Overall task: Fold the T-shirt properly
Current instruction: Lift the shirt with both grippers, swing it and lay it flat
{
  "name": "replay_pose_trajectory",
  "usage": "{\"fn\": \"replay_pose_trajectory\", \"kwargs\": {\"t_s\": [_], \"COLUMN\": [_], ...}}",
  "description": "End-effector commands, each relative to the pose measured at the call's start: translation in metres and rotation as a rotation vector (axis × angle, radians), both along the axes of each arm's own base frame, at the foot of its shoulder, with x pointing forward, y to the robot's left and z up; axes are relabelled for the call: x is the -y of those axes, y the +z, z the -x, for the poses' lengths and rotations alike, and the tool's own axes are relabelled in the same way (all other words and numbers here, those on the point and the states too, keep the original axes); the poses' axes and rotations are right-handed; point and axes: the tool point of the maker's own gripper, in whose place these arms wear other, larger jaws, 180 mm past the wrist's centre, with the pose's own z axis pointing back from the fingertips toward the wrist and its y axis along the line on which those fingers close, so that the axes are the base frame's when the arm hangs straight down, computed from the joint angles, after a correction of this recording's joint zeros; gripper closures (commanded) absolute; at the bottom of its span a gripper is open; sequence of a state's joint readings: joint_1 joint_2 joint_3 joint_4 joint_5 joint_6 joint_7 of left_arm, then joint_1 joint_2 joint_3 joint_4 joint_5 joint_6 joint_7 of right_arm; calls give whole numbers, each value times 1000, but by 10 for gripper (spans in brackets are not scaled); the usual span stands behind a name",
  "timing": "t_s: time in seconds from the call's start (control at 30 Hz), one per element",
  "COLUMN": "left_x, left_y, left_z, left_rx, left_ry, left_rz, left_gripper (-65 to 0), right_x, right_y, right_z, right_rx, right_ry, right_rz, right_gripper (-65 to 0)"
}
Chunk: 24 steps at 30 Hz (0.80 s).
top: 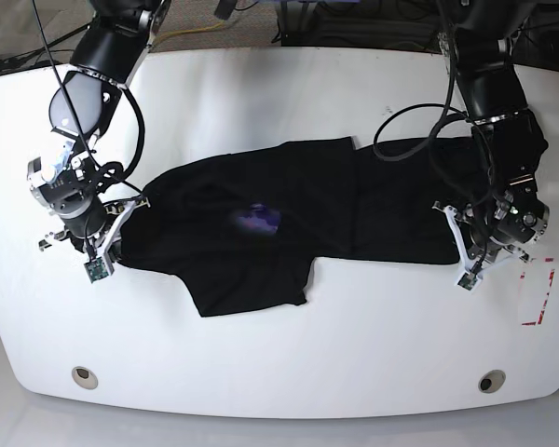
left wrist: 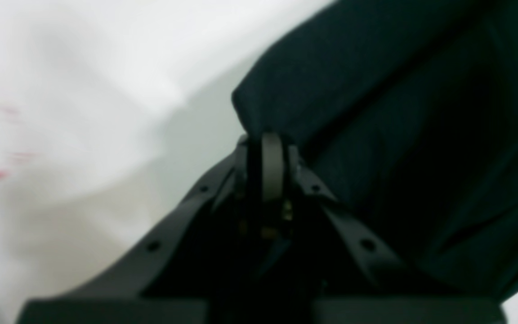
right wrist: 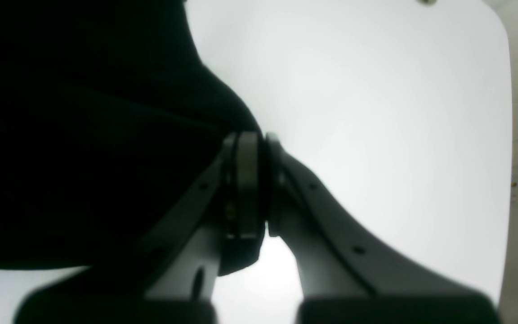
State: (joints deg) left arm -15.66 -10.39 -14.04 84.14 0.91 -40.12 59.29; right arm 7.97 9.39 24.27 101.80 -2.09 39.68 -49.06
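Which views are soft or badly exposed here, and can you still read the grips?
Left wrist: blurred throughout, yet the left gripper is visibly shut on a T-shirt corner. Right wrist: the shirt is crushed to near black against a blown-out white table; right gripper pinches its edge. Base: sharp, evenly lit, with fisheye curving the table edges.
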Motion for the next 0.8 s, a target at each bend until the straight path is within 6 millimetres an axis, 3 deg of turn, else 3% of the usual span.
{"fn": "replay_pose_trajectory", "kwargs": {"t_s": [0.0,0.2,0.43,0.5,0.67,0.77], "left_x": [-6,-12,-28,-31,-64,-78], "left_y": [50,110,194,217,291,321], "left_z": [-19,-33,-53,-59,-61,-56], "left_rx": [118,241,406,457,560,597], "left_ry": [3,19,60,68,153,195], "left_rz": [-55,-128,-213,-222,-302,-335], "left_gripper": [-1,-1,-1,-1,-3,-3], "right_x": [7,9,-18,-16,-5,2], "right_y": [32,82,158,174,233,275], "right_z": [-17,-46,-85,-93,-115,-122], "right_rx": [79,196,336,348,419,475], "right_ry": [-7,-3,115,116,94,74], "right_rz": [22,40,153,177,216,240], "right_gripper": [0,0,0,0,0,0]}}
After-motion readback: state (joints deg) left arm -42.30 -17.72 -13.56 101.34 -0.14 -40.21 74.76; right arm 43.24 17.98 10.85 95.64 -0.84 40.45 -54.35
